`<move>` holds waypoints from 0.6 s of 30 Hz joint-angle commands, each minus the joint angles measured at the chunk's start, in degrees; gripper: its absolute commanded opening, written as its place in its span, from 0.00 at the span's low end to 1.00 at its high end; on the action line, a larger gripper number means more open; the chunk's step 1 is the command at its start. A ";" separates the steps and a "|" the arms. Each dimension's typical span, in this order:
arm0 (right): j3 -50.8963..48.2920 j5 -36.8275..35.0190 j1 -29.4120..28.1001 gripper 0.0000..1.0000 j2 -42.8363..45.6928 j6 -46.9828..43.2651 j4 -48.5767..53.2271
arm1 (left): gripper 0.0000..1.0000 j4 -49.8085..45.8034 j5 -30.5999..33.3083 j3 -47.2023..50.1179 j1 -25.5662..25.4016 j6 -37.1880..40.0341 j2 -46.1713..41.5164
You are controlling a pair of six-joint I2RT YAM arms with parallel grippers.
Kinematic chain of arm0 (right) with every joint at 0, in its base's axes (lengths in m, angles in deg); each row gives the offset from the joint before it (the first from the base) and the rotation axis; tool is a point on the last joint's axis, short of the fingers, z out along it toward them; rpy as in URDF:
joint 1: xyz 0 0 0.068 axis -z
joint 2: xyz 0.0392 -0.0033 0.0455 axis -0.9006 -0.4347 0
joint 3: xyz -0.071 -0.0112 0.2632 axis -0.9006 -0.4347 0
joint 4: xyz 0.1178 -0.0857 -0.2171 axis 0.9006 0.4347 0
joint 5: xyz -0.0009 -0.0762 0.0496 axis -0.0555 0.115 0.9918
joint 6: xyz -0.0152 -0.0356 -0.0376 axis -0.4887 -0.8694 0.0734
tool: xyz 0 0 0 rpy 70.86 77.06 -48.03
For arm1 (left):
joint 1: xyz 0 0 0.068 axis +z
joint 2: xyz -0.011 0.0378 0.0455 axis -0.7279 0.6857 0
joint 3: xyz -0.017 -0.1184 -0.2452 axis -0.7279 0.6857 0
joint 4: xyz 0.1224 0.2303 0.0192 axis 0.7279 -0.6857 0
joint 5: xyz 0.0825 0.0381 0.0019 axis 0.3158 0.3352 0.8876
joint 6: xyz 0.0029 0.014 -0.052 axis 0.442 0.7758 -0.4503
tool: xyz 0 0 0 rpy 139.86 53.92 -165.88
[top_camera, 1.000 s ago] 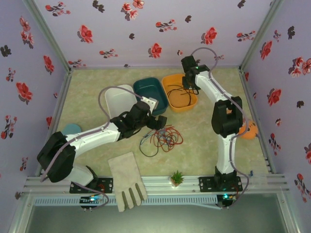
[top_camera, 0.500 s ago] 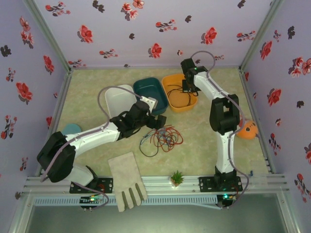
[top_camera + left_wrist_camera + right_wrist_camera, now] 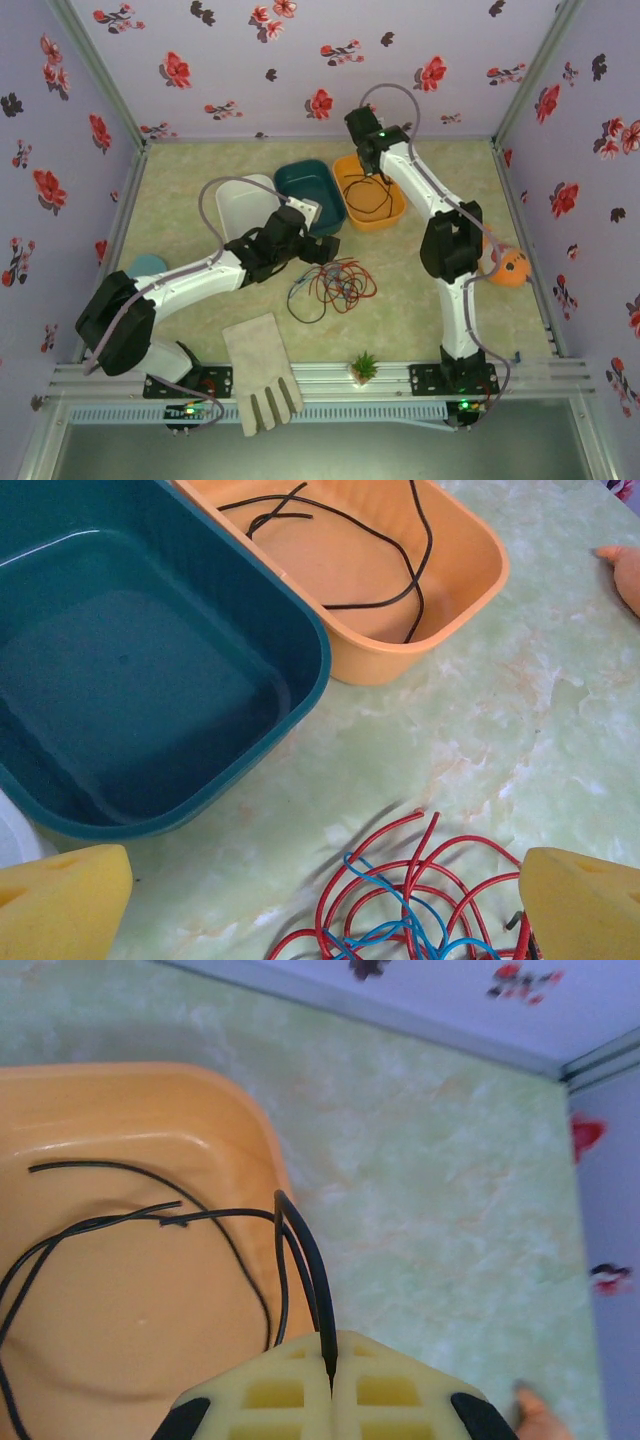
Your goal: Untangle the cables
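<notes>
Between the spread jaws of our left gripper, just ahead of it, the red cable and blue cable lie tangled together on the table, their loops running across the gap. Off to the right, our right gripper is clamped on the black cable, which trails from it down into the orange tub. We judge the left arm nearer the tangle.

The black cable is thin and loose. Most of it lies curled in the orange bin. The right gripper pinches one loop of it. The red cable and the blue cable lie tangled together on the table.
</notes>
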 commanded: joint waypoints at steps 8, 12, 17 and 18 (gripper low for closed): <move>8.57 -7.05 -1.58 0.00 -12.59 -7.26 -0.14 | 1.00 -0.34 -0.41 -0.20 0.61 -0.23 0.32; 11.08 -5.80 -2.13 0.00 -16.02 -7.71 0.82 | 1.00 -0.47 -0.45 -0.01 0.68 -0.30 0.26; 10.32 0.69 -2.22 0.00 -17.34 -6.57 1.44 | 1.00 -0.43 -0.40 0.08 0.77 -0.43 0.37; 10.06 2.56 -2.18 0.00 -17.64 -6.31 1.48 | 1.00 -0.43 -0.47 0.01 0.74 -0.51 0.44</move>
